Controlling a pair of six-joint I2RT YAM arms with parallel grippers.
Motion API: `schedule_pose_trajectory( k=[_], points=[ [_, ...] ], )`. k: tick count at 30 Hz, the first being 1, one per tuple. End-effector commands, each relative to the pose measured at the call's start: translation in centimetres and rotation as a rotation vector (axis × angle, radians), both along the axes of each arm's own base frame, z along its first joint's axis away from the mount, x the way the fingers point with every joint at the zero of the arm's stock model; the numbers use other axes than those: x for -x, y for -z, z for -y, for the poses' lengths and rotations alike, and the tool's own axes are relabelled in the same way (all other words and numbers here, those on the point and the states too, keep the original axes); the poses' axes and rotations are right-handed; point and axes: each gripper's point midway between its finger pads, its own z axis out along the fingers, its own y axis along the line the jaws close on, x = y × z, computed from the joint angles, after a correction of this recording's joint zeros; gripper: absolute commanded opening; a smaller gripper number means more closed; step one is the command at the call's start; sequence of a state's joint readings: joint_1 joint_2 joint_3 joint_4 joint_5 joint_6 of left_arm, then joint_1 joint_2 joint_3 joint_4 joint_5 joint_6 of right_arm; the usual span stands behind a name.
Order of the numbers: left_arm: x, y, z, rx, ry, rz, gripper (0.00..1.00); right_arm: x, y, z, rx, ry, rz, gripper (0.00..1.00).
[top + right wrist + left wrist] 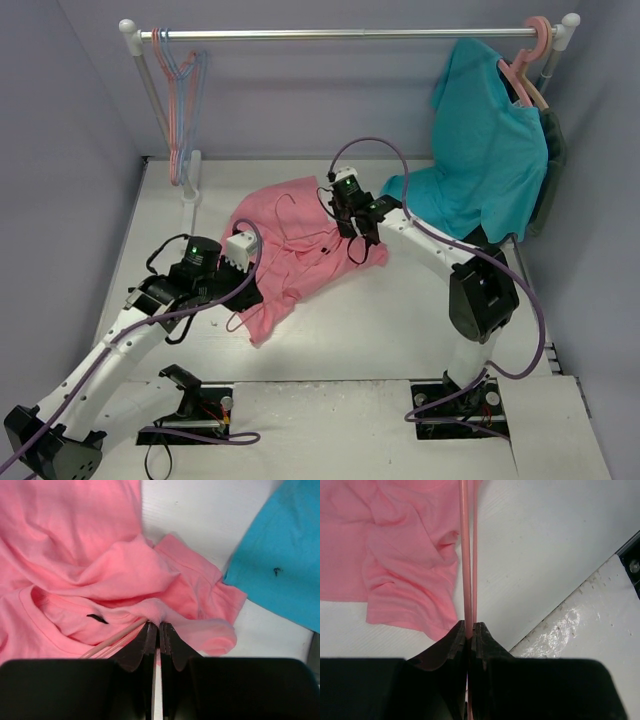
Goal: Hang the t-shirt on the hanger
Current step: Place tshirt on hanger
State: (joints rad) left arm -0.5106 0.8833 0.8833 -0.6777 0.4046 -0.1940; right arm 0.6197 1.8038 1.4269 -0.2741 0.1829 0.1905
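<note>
The pink t-shirt (300,255) lies crumpled on the middle of the white table. My left gripper (243,268) is at its left edge, shut on the thin pink hanger (465,555), whose two wires run straight out from the jaws past the shirt's hem (400,560). My right gripper (358,238) is at the shirt's right side, shut on a fold of the pink cloth by the collar (159,619). A hanger wire (112,640) passes under that fold beside my left finger. In the top view most of the hanger is visible on the cloth.
A clothes rail (350,34) spans the back. Thin pink and blue hangers (180,100) hang at its left. A teal t-shirt (490,150) (280,555) hangs on a thick pink hanger (538,40) at the right, its hem near my right gripper.
</note>
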Motion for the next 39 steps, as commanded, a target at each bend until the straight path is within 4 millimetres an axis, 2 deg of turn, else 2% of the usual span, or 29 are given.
schedule_pose_trajectory(
  k=[1,6,11,14,18,19,22,24,27,28,29,33,34,39],
  points=[
    [-1.2,-2.2,2.0,0.095,0.065,0.098,0.0,0.6,-5.0,-2.3,-0.036,-0.098,0.098,0.01],
    [-2.0,-3.6,2.9,0.158,0.073,0.166,0.0,1.2,-8.9,-4.4,-0.029,-0.203,0.174,0.01],
    [-3.0,-5.5,3.7,0.219,0.074,0.236,0.0,3.0,-13.3,-5.5,-0.074,-0.306,0.243,0.01],
    [-3.6,-7.7,4.1,0.281,0.051,0.308,0.0,4.0,-16.3,-5.5,-0.096,-0.372,0.291,0.01],
    [-4.3,-11.8,5.2,0.411,0.065,0.423,0.0,5.1,-19.9,-5.3,-0.118,-0.449,0.365,0.01],
    [-3.9,-12.4,5.7,0.443,0.089,0.424,0.0,5.4,-21.4,-5.0,-0.117,-0.467,0.404,0.01],
    [-3.8,-14.0,6.8,0.512,0.146,0.457,0.0,5.8,-23.8,-4.4,-0.105,-0.492,0.471,0.02],
    [-3.2,-14.2,7.5,0.54,0.203,0.454,0.0,5.3,-24.7,-2.8,-0.065,-0.46,0.499,0.01],
    [-2.4,-14.2,7.9,0.567,0.252,0.451,0.0,5.0,-25.0,-1.6,-0.029,-0.477,0.529,0.01],
    [-2.2,-13.5,8.0,0.567,0.262,0.433,0.0,5.1,-25.3,-1.3,-0.019,-0.48,0.545,0.01],
    [-1.8,-13.1,8.2,0.571,0.287,0.418,0.0,5.0,-24.7,-0.9,0.003,-0.473,0.541,0.0],
    [-1.2,-11.3,8.3,0.563,0.314,0.364,0.0,4.5,-25.4,0.6,0.014,-0.431,0.573,0.0],
    [-1.0,-10.9,8.3,0.564,0.315,0.353,0.0,4.6,-25.6,0.4,0.009,-0.445,0.577,0.0],
    [-1.2,-11.1,8.5,0.573,0.327,0.371,0.0,6.2,-25.7,-3.1,-0.078,-0.654,0.524,0.01]
  ],
)
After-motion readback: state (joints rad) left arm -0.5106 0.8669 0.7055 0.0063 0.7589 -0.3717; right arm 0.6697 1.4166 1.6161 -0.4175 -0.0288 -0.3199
